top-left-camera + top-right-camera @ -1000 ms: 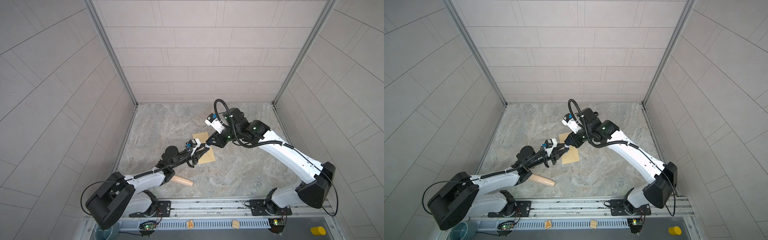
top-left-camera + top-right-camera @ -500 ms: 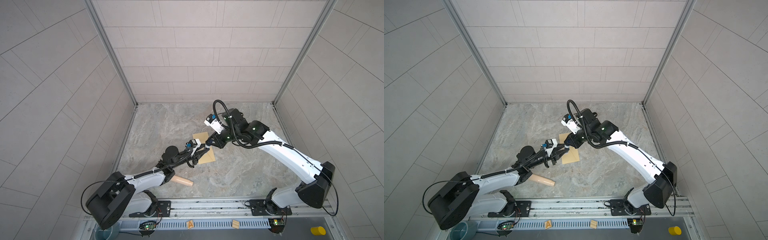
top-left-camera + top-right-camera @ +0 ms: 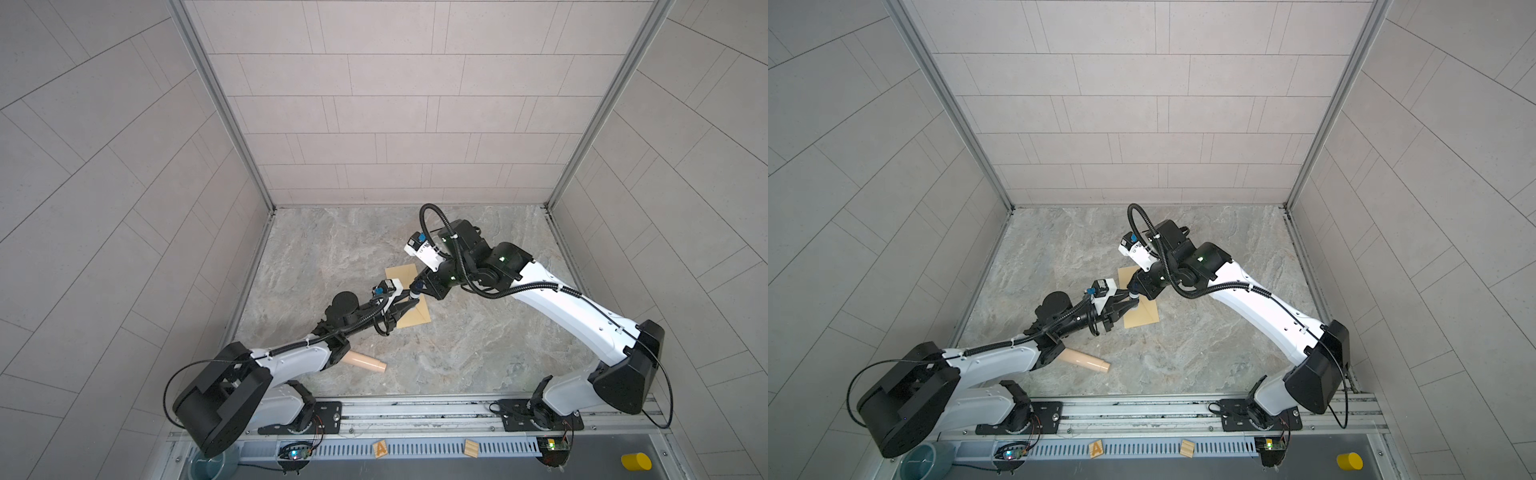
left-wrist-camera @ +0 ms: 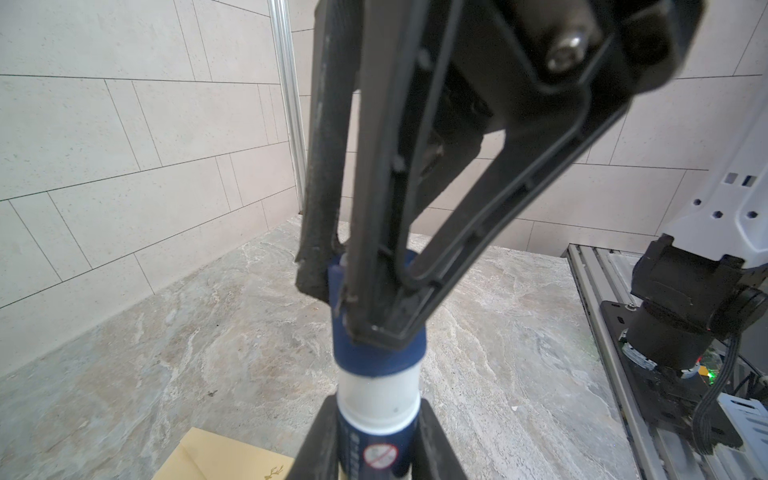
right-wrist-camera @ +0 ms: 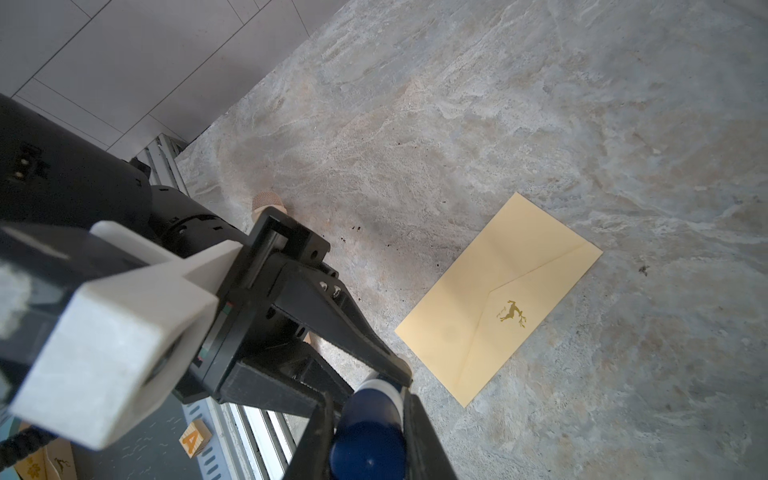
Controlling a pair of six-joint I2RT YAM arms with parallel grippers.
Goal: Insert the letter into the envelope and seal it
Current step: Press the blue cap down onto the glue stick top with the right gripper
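Observation:
The tan envelope (image 3: 417, 319) (image 3: 1143, 314) lies flat on the marble table, flap folded down, with a small gold deer mark (image 5: 512, 314). One corner of the envelope (image 4: 220, 457) shows in the left wrist view. The letter is out of view. Above the envelope, both grippers meet on a blue-and-white glue stick (image 3: 413, 294) (image 4: 376, 399). My left gripper (image 3: 409, 301) (image 4: 376, 415) is shut on its body. My right gripper (image 3: 417, 286) (image 5: 368, 415) is shut on its dark blue cap (image 5: 368, 432).
A beige tube (image 3: 368, 360) (image 3: 1086, 360) lies on the table by the left arm. Tiled walls close in the table on three sides. Beyond the front rail sit wooden blocks (image 3: 380, 449), a yellow cylinder (image 3: 636, 461) and a teal bowl (image 3: 924, 459).

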